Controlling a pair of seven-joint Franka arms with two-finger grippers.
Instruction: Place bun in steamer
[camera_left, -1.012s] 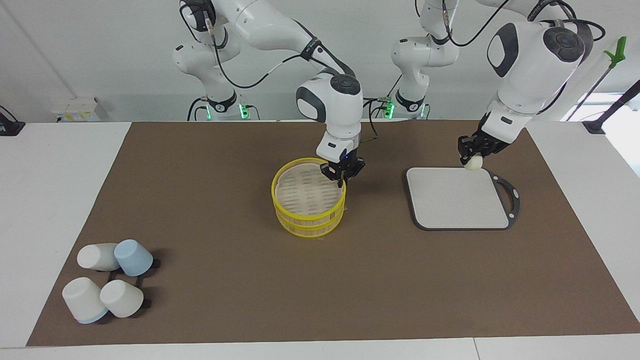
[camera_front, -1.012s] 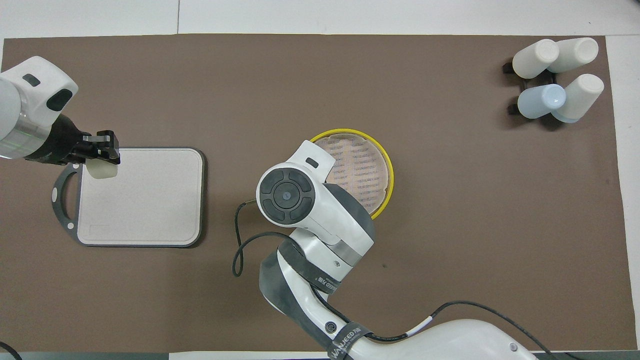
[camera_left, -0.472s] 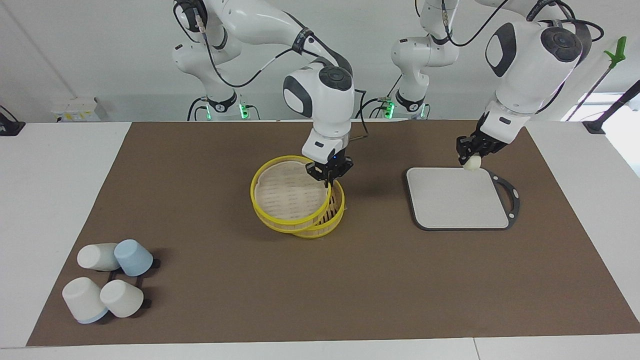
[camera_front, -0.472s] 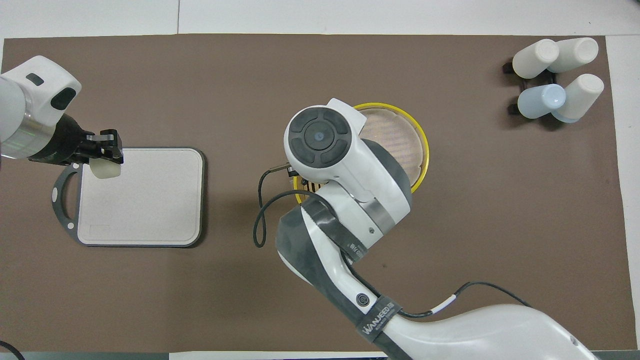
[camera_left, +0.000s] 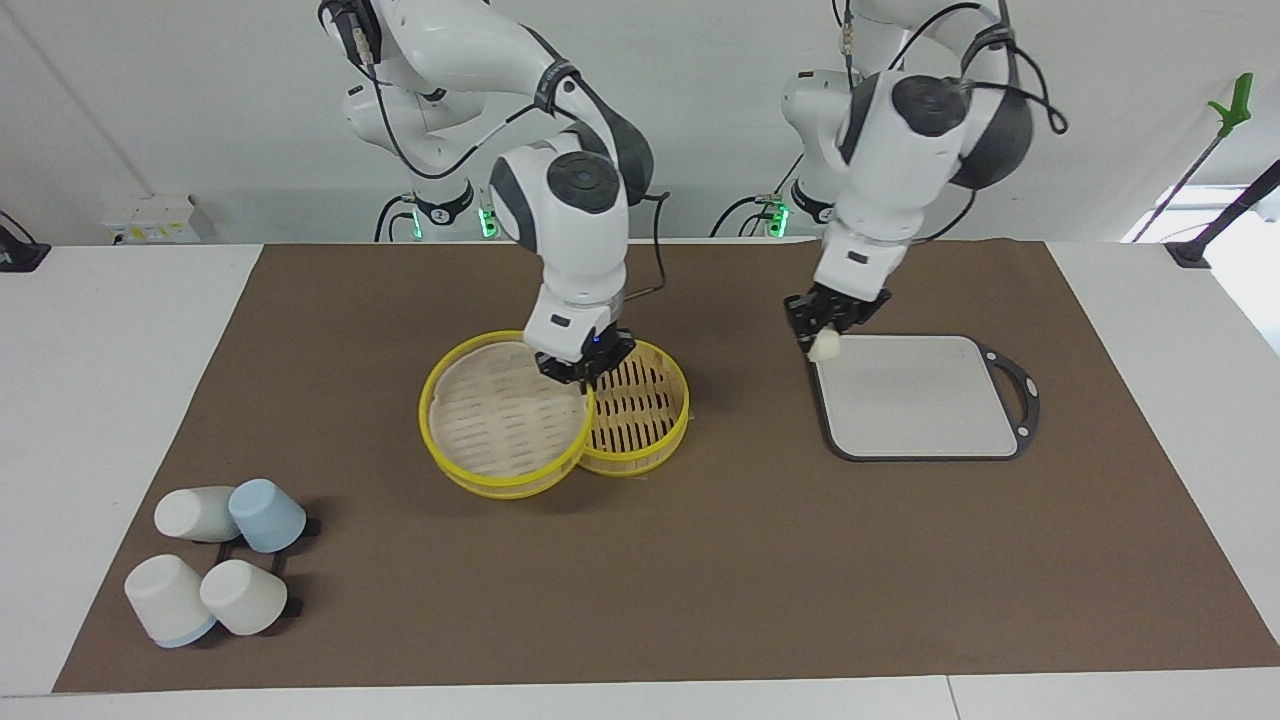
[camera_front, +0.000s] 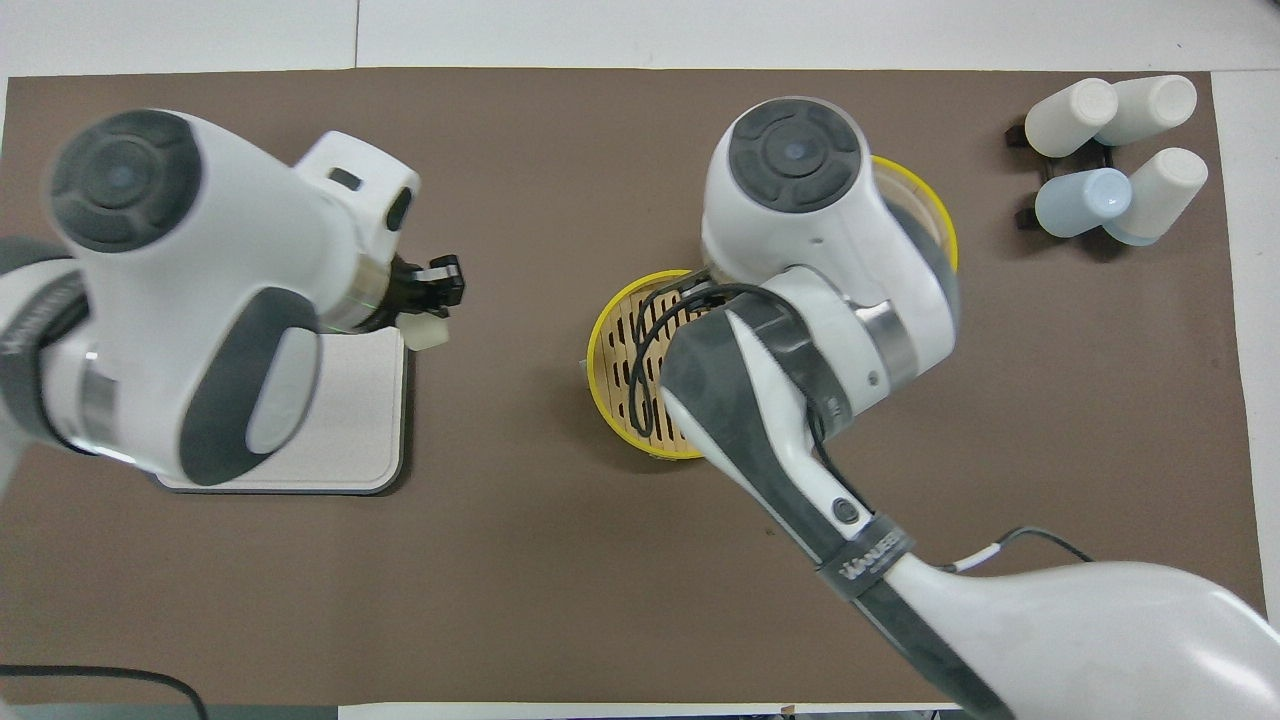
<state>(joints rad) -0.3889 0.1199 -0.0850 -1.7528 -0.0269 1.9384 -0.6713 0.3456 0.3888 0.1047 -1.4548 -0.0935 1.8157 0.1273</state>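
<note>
The open steamer stands mid-mat, its slatted floor bare. My right gripper is shut on the rim of the yellow-rimmed lid and holds it up, slightly tilted, beside the basket toward the right arm's end; it still overlaps the basket's edge. In the overhead view the arm hides this gripper. My left gripper is shut on the pale bun. It hangs over the corner of the grey board closest to the steamer.
The board with its black handle lies toward the left arm's end of the brown mat. Several white and blue cups lie on a small black rack at the right arm's end, farther from the robots.
The right gripper has lifted the lid off the basket and carried it toward the right arm's end. The left gripper has moved the bun from the board's handle end toward the steamer.
</note>
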